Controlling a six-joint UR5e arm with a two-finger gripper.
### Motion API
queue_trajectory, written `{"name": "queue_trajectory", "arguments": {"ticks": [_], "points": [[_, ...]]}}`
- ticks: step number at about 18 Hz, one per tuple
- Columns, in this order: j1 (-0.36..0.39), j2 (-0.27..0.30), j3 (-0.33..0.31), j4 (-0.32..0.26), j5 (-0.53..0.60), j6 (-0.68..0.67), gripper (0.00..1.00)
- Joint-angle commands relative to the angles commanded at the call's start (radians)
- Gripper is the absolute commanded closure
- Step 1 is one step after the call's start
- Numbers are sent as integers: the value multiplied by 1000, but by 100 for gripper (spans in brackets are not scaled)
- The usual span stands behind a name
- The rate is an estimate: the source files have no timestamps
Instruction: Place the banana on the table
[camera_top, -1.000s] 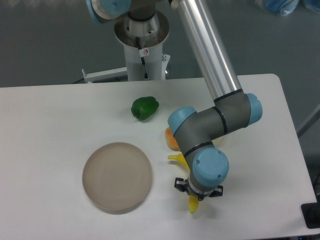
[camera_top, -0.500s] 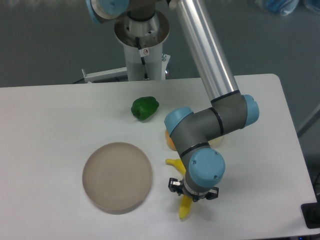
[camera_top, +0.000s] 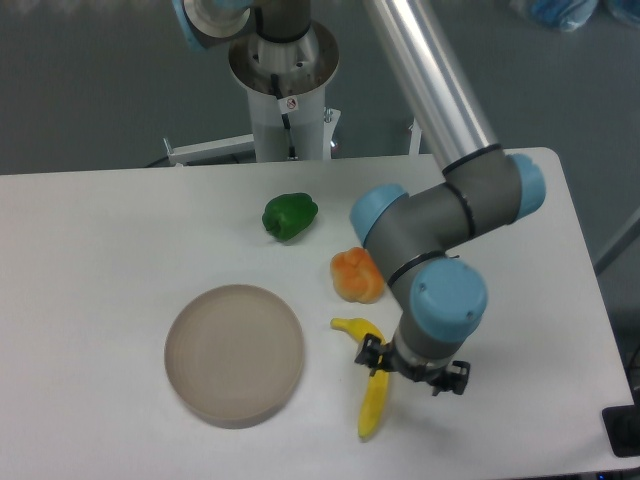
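Observation:
The yellow banana lies flat on the white table, right of the plate, with its stem toward the orange pepper and its tip toward the front edge. My gripper points down just right of the banana's middle. Its left finger is close beside the banana, and the jaws stand apart with nothing between them. The blue wrist leaves the fingertips in view.
A round beige-grey plate sits left of the banana. An orange pepper lies just behind the banana's stem. A green pepper lies further back. The arm's base column stands at the back edge.
The gripper carried the banana a little to the left, then let it go. The banana stays on the table while the gripper and wrist have shifted right, uncovering the orange pepper.

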Motion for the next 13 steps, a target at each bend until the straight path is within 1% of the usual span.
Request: {"name": "queue_trajectory", "arguments": {"ticks": [1, 4, 6, 9, 13], "points": [[30, 12, -9, 3, 3, 50, 0], [90, 46, -46, 3, 18, 273, 0], [135, 60, -67, 8, 41, 340, 0], [201, 63, -69, 2, 55, 495, 0], [239, 61, -84, 3, 97, 603, 0]]}}
